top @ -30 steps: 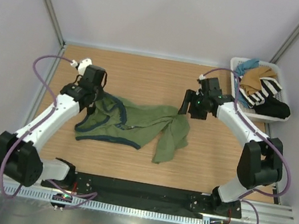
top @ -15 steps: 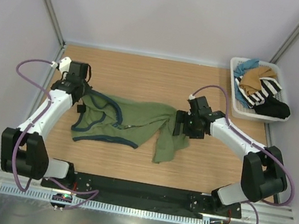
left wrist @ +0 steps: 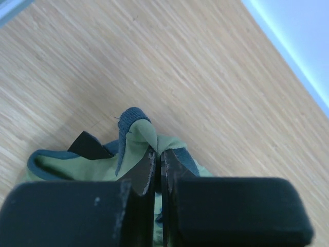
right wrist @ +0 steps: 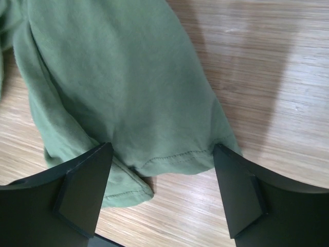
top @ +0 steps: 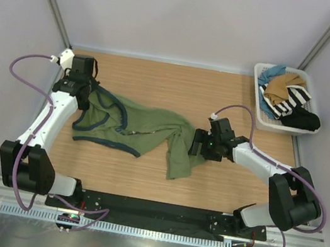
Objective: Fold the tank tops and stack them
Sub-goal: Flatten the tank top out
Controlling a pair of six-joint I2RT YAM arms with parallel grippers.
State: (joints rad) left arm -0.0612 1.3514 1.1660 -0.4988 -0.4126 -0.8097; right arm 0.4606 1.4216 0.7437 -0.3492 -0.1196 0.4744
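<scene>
Left gripper (left wrist: 158, 154) is pinching the olive tank top (top: 145, 126) by its trimmed strap. I've dragged that end far-left, so the cloth now lies stretched across mid-table. Right gripper (right wrist: 162, 154) has dropped onto the right hem, jaws spread astride it, no grip yet. Next call: pinch and flatten. The tan tank top (top: 285, 85) is in the far-right basket (top: 262, 70).

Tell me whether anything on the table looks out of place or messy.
The olive green tank top lies rumpled and askew across the table. Its hem end is bunched over itself at the open right tool, while the shut left tool pinches its trimmed strap. In the basket, a black garment hangs over the rim.
</scene>
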